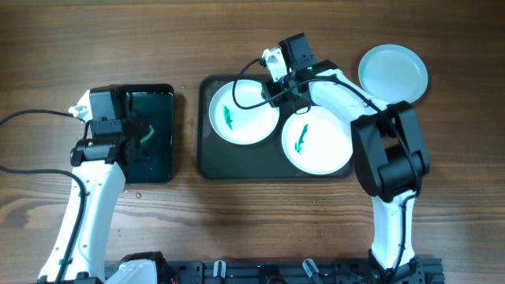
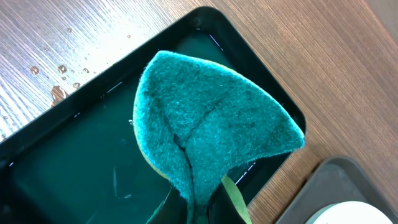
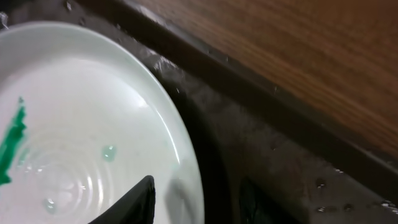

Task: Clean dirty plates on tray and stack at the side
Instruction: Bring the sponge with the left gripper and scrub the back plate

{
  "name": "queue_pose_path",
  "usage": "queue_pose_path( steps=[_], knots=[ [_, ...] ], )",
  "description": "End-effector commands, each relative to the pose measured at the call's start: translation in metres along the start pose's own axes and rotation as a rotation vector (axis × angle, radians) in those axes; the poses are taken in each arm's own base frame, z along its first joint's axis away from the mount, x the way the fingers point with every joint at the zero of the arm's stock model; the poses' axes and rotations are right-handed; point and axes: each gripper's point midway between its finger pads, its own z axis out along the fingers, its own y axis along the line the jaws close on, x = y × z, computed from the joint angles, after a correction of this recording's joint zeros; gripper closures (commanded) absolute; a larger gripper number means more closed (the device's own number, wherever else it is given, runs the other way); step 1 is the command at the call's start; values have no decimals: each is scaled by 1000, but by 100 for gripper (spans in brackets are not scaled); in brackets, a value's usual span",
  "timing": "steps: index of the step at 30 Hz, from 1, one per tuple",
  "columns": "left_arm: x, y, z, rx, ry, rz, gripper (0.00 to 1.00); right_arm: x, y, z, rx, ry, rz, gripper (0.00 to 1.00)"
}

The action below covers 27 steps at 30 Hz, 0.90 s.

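Two white plates lie on the dark grey tray (image 1: 207,162): the left plate (image 1: 245,114) and the right plate (image 1: 319,146), each with a green smear. A pale blue plate (image 1: 393,72) lies on the table beyond the tray's far right corner. My right gripper (image 1: 274,85) is open at the left plate's far right rim. In the right wrist view its fingers (image 3: 196,199) straddle the rim of that plate (image 3: 81,124), one over the plate, one over the tray (image 3: 267,143). My left gripper (image 1: 142,138) is shut on a green sponge (image 2: 211,124).
A smaller glossy black tray (image 1: 158,162) lies at the left under the sponge; it also fills the left wrist view (image 2: 62,168). Water drops sit on the wood beside it. The grey tray's corner (image 2: 336,180) shows at the lower right there.
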Motion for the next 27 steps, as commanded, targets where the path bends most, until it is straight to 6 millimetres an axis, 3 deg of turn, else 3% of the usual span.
queue_pose_path(
  steps=[1, 3, 6, 13, 17, 22, 25, 27],
  knots=[
    [4, -10, 1, 55, 36, -14, 96, 13, 4, 13, -16, 38, -9, 70],
    [10, -23, 0, 124, 80, -15, 96, 15, 4, 13, -13, 44, 12, 88],
    [22, -41, 0, 211, 145, -9, 96, 21, 5, 13, -11, 69, 92, 96],
    [86, -107, 11, 412, 341, 84, 96, 52, 13, 8, -15, 202, 355, 96],
    [122, -146, 19, 495, 368, 145, 96, 65, 15, 5, -14, 255, 359, 96],
    [158, -189, 15, 627, 358, 227, 96, 62, 12, 6, -3, 244, 329, 96],
    [168, -202, 20, 655, 333, 245, 96, 62, 14, 6, -16, 243, 330, 96],
    [177, -200, 29, 619, 342, 210, 96, 61, 14, 6, -16, 240, 330, 96]
  ],
)
